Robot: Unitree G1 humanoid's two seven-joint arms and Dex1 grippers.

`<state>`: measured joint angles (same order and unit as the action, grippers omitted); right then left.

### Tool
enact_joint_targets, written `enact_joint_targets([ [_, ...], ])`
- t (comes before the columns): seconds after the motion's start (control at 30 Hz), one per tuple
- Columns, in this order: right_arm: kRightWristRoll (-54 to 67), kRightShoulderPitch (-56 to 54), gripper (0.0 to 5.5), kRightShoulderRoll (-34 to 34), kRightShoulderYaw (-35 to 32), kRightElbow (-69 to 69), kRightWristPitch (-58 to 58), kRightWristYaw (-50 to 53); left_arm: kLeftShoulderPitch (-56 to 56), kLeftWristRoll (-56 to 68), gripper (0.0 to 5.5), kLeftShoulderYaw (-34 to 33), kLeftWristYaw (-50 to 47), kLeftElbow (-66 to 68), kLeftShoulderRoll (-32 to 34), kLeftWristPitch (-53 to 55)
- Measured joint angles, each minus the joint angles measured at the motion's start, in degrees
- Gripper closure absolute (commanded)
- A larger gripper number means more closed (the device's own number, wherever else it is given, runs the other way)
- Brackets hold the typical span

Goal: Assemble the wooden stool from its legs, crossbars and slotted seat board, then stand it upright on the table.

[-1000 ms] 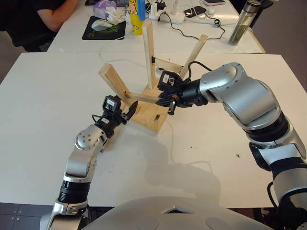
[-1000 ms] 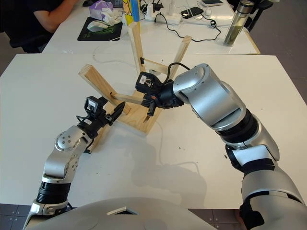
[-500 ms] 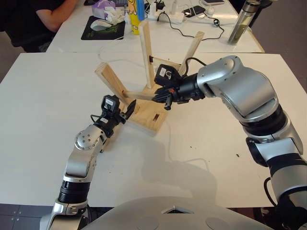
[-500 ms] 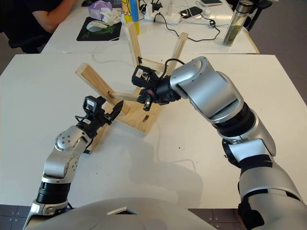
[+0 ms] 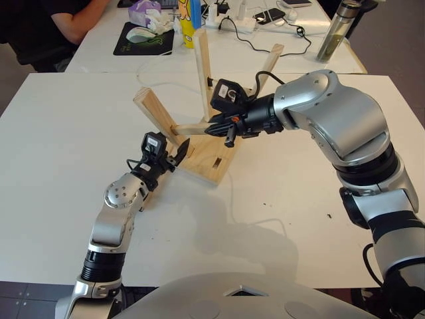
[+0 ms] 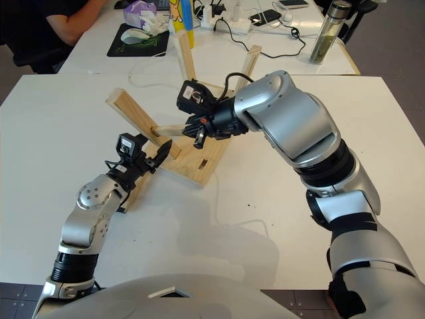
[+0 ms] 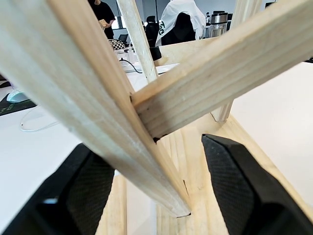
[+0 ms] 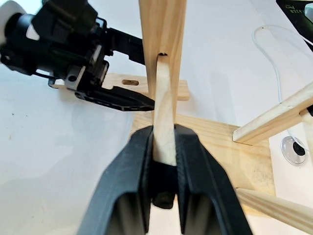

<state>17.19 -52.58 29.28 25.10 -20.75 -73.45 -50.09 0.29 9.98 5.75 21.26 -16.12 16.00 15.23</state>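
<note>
Leg (image 7: 98,98) stands between left end effector's (image 7: 146,143) fingers; right end effector (image 8: 164,137) pinches crossbar (image 8: 164,95).

a large white rectangular table (image 5: 66,146) lies nearest, with a thin white cord (image 5: 233,199) trailing over its top and a few small dark specks (image 5: 328,215) toward its right side. a second white table (image 5: 299,56) meets its far edge. on that one, left to right: a black rectangular mouse mat (image 5: 163,45) carrying a white computer mouse (image 5: 138,34), a purple tissue pack (image 5: 141,8), a yellow upright container (image 5: 190,25), a white power strip (image 5: 238,25) with a black cable (image 5: 246,41) looping away, a dark flat phone (image 5: 269,14), and a tall translucent drinking bottle with a dark cap (image 5: 334,30) near the right corner.
</note>
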Motion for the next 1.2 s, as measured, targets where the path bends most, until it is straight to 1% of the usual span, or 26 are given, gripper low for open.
enact_joint_targets([
  [0.13, 0.24, 2.02, 5.07, -0.06, -0.67, -0.37, 0.16, 1.17, -0.27, 0.07, 2.43, 0.04, 0.44, 0.21, 0.04, -0.02],
  [0.33, 1.24, 2.01, 5.07, -0.06, -1.20, -0.33, 0.30, 1.83, -0.55, 0.08, 2.43, 0.03, 0.67, 0.50, 0.10, -0.04],
  [0.6, 1.36, 1.29, 5.07, 0.81, 0.10, 0.17, 1.66, 1.55, -0.57, 0.08, 2.43, 0.02, 0.67, 0.58, 0.09, -0.11],
  [1.2, 1.37, 1.28, 5.07, 1.30, 0.60, 0.18, 2.62, 1.32, -0.55, 0.62, 2.43, -0.07, 0.68, 0.60, -0.02, -0.09],
])
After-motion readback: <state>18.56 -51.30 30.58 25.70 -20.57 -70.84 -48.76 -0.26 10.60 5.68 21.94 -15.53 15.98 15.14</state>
